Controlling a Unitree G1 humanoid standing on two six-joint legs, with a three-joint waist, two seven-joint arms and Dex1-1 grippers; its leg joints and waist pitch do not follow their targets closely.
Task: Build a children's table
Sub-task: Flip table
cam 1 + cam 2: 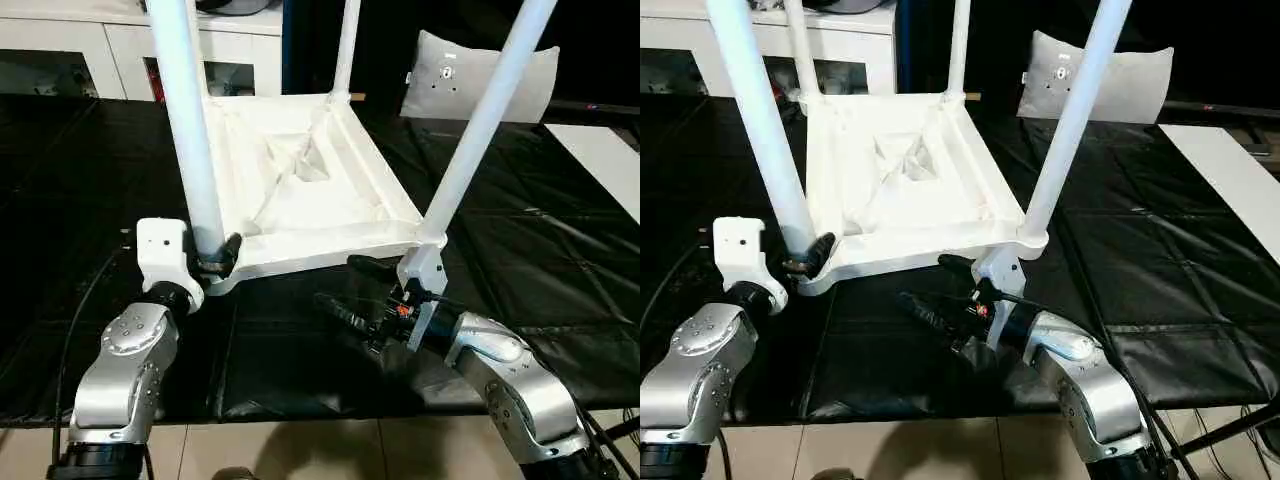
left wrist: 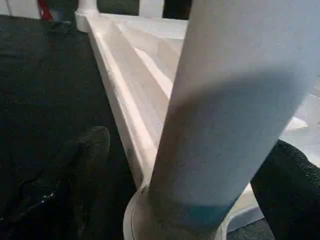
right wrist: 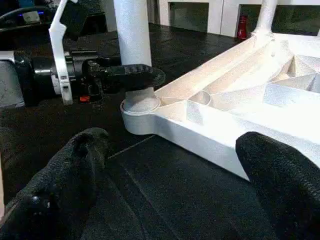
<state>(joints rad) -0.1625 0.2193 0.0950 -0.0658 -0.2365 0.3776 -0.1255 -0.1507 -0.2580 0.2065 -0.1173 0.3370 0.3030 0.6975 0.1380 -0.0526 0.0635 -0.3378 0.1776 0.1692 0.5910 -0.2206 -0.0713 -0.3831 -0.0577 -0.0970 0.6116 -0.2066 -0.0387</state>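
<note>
Left wrist view, left tool (image 1: 222, 258) wide around leg (image 1: 190, 130), right tool (image 1: 350, 288) released

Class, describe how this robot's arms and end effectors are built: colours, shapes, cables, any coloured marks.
Both forearms are rounded silver metal shells with small screws, ending in black collars. Each wrist carries a white plastic bracket. The left end effector and right end effector each have two black, rough-textured, rounded fingers. A thin black cable loops beside the left arm; the right arm shows thin cables and small red parts near its bracket.
</note>
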